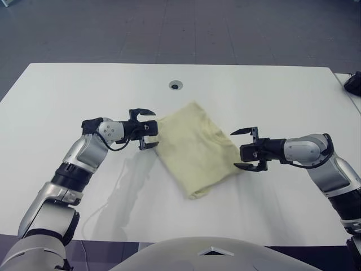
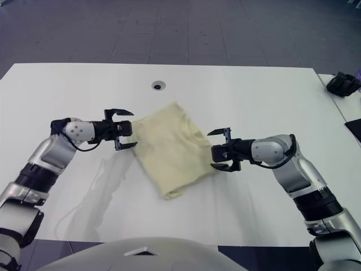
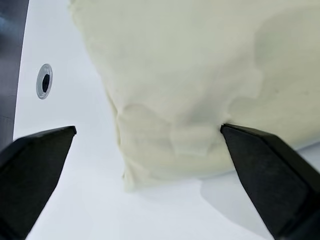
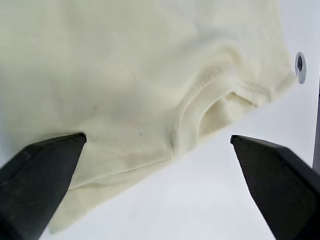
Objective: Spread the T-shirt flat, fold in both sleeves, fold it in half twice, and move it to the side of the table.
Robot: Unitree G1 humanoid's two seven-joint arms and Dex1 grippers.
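A pale yellow T-shirt (image 1: 194,148) lies folded into a small tilted rectangle in the middle of the white table (image 1: 271,96). My left gripper (image 1: 145,129) is open at the shirt's left corner, its fingers just off the cloth. On the other side, my right gripper (image 1: 246,149) is open too, at the right edge near the collar. The left wrist view shows the shirt's corner (image 3: 150,165) between the dark fingertips (image 3: 37,150). In the right wrist view the folded collar (image 4: 210,105) lies between the fingertips (image 4: 47,155).
A round cable hole (image 1: 176,85) sits in the table behind the shirt. A dark object (image 1: 354,83) rests at the far right edge. Bare table surface lies to the left and right of the shirt.
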